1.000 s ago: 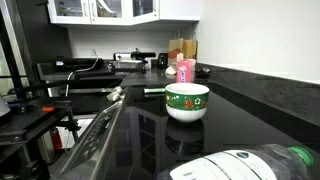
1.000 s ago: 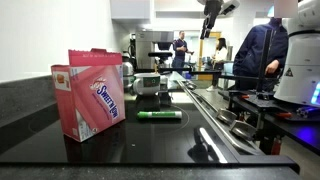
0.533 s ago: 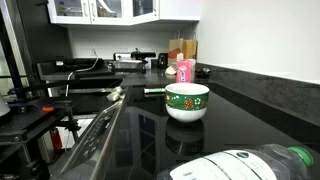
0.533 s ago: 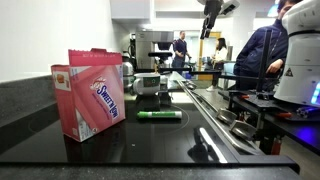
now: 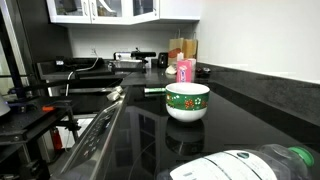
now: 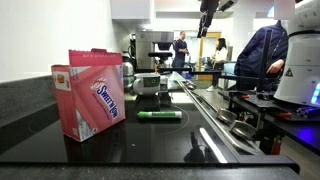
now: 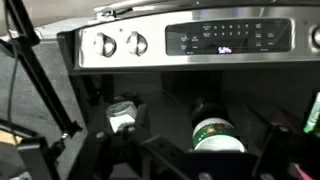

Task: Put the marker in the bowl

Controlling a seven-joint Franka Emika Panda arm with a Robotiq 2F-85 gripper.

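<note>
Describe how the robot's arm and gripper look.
In an exterior view, the gripper is a slim black block hanging from a paler wrist link at the top edge. At the right edge, a rounded, glossy white arm section bears a small dark mark. The wrist view shows dark, blurred gripper parts along the bottom. A black cable can be made out at the left of that view.

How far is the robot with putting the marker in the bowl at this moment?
Done: nothing yet. The marker lies flat on the black counter, near the bowl but not in it. In hand: nothing. The gripper hangs high above the counter, away from the marker, and it is open. Left: come down, grasp the marker, carry it over the bowl and release it.
</note>
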